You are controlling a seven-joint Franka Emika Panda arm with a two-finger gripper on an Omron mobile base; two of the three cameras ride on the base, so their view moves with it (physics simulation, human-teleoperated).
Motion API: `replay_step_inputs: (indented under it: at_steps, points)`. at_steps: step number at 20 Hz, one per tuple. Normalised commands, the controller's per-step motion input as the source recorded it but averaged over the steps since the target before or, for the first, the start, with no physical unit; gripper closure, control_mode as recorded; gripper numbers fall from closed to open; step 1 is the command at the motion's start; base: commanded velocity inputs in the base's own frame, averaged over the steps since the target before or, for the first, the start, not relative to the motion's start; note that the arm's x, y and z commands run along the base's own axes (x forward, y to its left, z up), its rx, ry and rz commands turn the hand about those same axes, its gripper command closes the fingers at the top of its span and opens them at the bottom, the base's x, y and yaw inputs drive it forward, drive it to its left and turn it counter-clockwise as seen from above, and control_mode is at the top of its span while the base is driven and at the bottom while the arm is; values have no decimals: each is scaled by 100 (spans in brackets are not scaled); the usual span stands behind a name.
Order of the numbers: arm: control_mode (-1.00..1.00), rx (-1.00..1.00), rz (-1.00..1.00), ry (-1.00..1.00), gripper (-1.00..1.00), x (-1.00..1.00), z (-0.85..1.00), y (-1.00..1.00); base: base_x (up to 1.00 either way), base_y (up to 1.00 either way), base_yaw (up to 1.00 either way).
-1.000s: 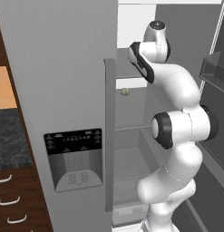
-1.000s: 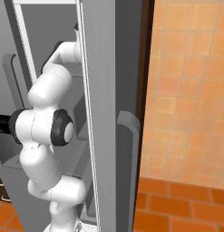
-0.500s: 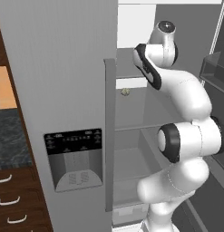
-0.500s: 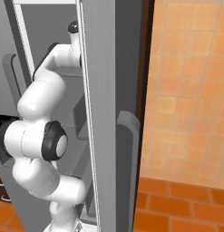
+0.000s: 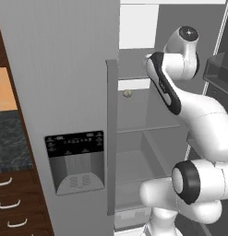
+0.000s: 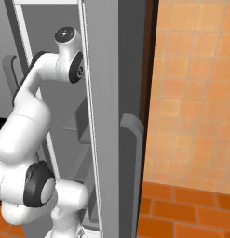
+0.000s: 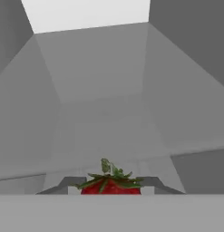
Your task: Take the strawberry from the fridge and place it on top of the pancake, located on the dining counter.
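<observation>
Inside the tall light-grey fridge [image 5: 78, 92], the gripper [image 7: 111, 191] looks closed on the small red green-capped strawberry [image 7: 111, 185]; next, probably withdraw it clear of the grey shelves [image 5: 147, 126].

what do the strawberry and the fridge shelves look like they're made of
The strawberry: soft fruit by its look, with a glossy red skin and a ragged green leafy cap. The gripper is shut on it.

The fridge: flat matte light-grey panels, probably painted metal or plastic. Its shelves look like plain grey plastic; the render leaves this open.
</observation>
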Motion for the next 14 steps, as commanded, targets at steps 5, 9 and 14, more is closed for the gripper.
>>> replay_step_inputs:
  at_steps: [5, 9, 14]
  points:
    - [-100, 0, 0, 12, 100, -100, 0, 1, 0, 0, 0]
    - [-100, -2, 0, 13, 100, -100, -14, 6, 0, 0, 0]
    - [-100, -3, 0, 11, 100, -100, -73, 20, 0, 0, 0]
